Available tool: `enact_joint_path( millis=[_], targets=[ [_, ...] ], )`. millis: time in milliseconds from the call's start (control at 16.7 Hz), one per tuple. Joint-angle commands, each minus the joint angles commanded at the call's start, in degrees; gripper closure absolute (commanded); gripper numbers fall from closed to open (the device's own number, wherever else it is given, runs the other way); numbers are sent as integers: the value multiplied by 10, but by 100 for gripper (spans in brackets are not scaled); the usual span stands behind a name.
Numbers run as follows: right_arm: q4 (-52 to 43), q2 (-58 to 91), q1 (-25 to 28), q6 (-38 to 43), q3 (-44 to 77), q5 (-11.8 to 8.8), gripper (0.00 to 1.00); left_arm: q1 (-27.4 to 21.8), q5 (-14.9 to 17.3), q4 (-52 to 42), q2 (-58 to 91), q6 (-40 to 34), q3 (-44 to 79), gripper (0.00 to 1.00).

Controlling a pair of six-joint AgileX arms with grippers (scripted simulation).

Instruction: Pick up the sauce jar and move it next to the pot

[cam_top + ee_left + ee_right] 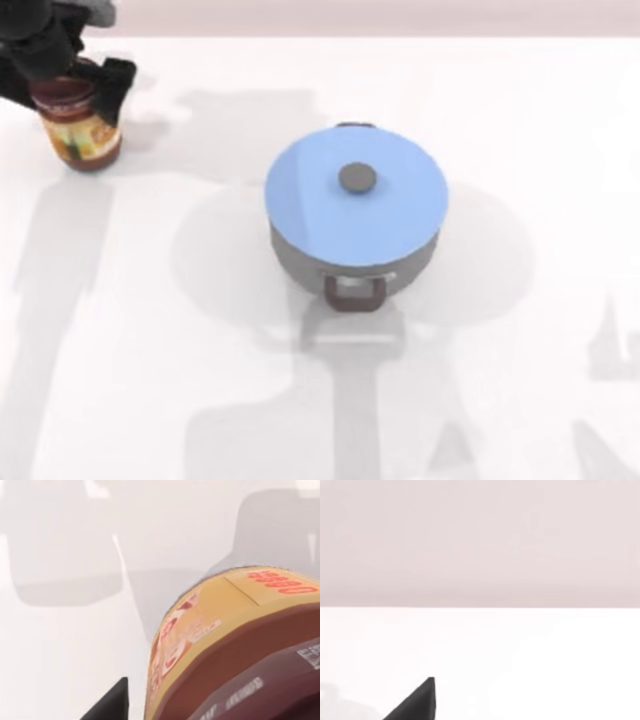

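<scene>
The sauce jar (82, 128), dark red-brown with a brown lid and an orange-yellow label, is at the table's far left corner. My left gripper (72, 92) sits over its lid end, shut on it with dark fingers on either side. In the left wrist view the sauce jar (235, 650) fills the space beside one dark finger (112, 706); the other finger is hidden. The pot (350, 262), grey with a light-blue lid (330, 215), a grey knob and brown handles, stands at the table's middle, well to the right of the jar. My right arm is out of the top view, its finger (420, 702) over bare table.
The white table (150, 330) carries only grey arm shadows around the pot. A pale wall (480, 540) rises beyond the table's far edge.
</scene>
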Motion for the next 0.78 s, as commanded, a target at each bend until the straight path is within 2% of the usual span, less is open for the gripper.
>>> enact_joint_path(
  millis=[600, 780],
  targets=[
    [0, 0, 0, 0, 0, 0, 0, 0, 0, 0, 0, 0, 0, 98],
    [0, 0, 0, 0, 0, 0, 0, 0, 0, 0, 0, 0, 0, 100]
  ],
)
